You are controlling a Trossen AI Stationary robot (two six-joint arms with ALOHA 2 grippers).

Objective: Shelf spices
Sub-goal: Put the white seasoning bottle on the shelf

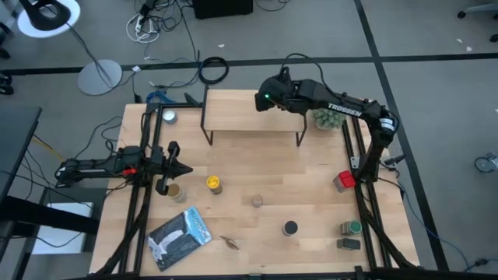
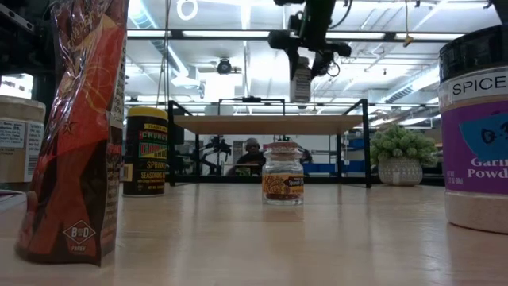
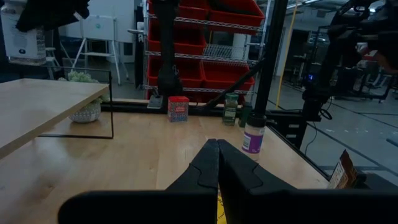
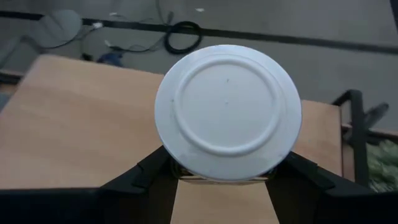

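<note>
At nine o'clock over the worktop [image 1: 257, 175], the left gripper [image 1: 184, 169] hovers sideways, fingers pressed together, empty. Toward one o'clock, the right gripper [image 1: 264, 99] hangs above the shelf [image 1: 249, 113], clamping a white-capped bottle [image 2: 300, 79] clear of the board. Jars dot the wood toward six o'clock; grey floor and cables surround.

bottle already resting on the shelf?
No: in the low view the white-capped bottle hangs in the right gripper, its base clear above the shelf.
</note>
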